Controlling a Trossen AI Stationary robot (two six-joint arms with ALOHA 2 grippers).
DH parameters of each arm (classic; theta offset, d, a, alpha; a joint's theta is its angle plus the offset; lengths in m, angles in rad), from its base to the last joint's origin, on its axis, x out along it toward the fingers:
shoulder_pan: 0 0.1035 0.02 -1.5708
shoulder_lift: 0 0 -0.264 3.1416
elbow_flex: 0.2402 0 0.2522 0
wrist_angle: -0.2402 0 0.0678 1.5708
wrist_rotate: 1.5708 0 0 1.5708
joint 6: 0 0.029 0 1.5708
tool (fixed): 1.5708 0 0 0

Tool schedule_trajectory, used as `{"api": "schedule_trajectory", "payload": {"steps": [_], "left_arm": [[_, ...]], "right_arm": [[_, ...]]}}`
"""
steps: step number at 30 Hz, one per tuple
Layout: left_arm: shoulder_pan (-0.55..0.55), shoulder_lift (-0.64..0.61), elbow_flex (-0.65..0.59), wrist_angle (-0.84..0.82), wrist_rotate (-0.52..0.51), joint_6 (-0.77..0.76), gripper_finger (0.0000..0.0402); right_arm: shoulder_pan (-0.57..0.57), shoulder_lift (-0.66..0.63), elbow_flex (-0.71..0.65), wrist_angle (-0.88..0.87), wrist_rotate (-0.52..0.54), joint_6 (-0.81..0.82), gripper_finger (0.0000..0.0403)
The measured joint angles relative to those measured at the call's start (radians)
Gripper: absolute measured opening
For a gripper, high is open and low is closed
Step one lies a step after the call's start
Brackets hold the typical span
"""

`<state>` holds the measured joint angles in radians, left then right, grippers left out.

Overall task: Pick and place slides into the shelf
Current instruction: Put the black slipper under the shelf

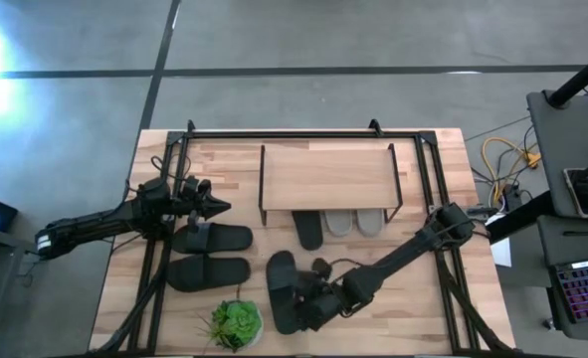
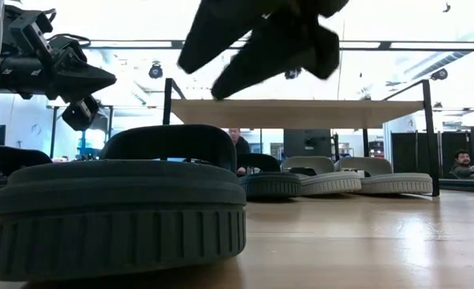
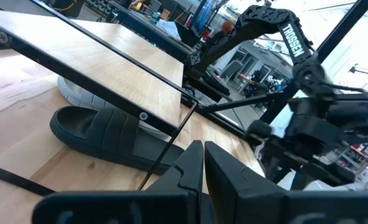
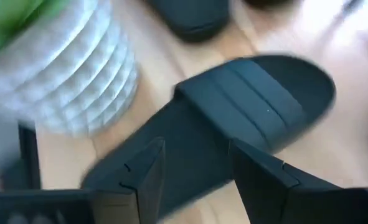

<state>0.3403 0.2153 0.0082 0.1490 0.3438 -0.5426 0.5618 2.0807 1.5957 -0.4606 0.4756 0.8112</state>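
High view: shelf (image 1: 325,177) stood near the table's (image 1: 433,303) far edge, centred; light grey pair (image 1: 356,221) and one charcoal slide (image 1: 308,229) tucked at its near side. Second charcoal slide (image 1: 282,290) lay toward the near edge, beside the potted plant (image 1: 236,323). Black pair (image 1: 209,255) sat off the shelf's left end. Right gripper (image 1: 308,301) hung over the loose charcoal slide; left gripper (image 1: 217,208) hovered at the shelf's left end, above the black pair. Low view: charcoal slide (image 2: 118,209) filled the foreground, right gripper (image 2: 257,50) above it, not touching; left gripper (image 2: 100,80) up left; shelf board (image 2: 301,113) behind, with the grey pair (image 2: 357,181) under it. Left wrist view: fingers (image 3: 193,163) pressed together, nothing between; shelf board (image 3: 103,65) and the tucked charcoal slide (image 3: 103,134) ahead, right arm (image 3: 296,74) beyond. Right wrist view: fingers (image 4: 258,177) spread apart over the charcoal slide (image 4: 233,118), nothing gripped; white ribbed plant pot (image 4: 78,78) alongside.
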Motion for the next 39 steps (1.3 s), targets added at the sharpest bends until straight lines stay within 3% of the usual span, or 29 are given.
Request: {"api": "schedule_trajectory", "payload": {"steps": [4,10,16,27,33,36,39], "left_arm": [[0.0,-0.001,0.0,0.0,0.0,0.0,0.0002],[0.0,0.0,0.0,0.0,0.0,0.0,0.0002],[0.0,-0.001,0.0,0.0,0.0,0.0,0.0002],[0.0,-0.001,0.0,0.0,0.0,0.0,0.0002],[0.0,0.0,0.0,0.0,0.0,0.0,0.0002],[0.0,0.0,0.0,0.0,0.0,0.0,0.0002],[0.0,-0.001,0.0,0.0,0.0,0.0,0.0002]], "right_arm": [[0.005,0.03,0.081,-0.15,0.05,-0.206,0.0167],[0.006,0.082,0.168,-0.315,0.216,-0.292,0.0167],[0.015,0.108,0.205,-0.298,0.102,-0.453,0.0167],[0.0,0.127,0.18,-0.225,0.096,-0.494,0.0167],[-0.008,0.179,0.198,-0.186,0.109,-0.617,0.0167],[-0.009,0.198,0.205,-0.182,0.179,-0.664,0.0166],[-0.017,0.214,0.213,-0.188,0.324,-0.67,0.0163]]}}
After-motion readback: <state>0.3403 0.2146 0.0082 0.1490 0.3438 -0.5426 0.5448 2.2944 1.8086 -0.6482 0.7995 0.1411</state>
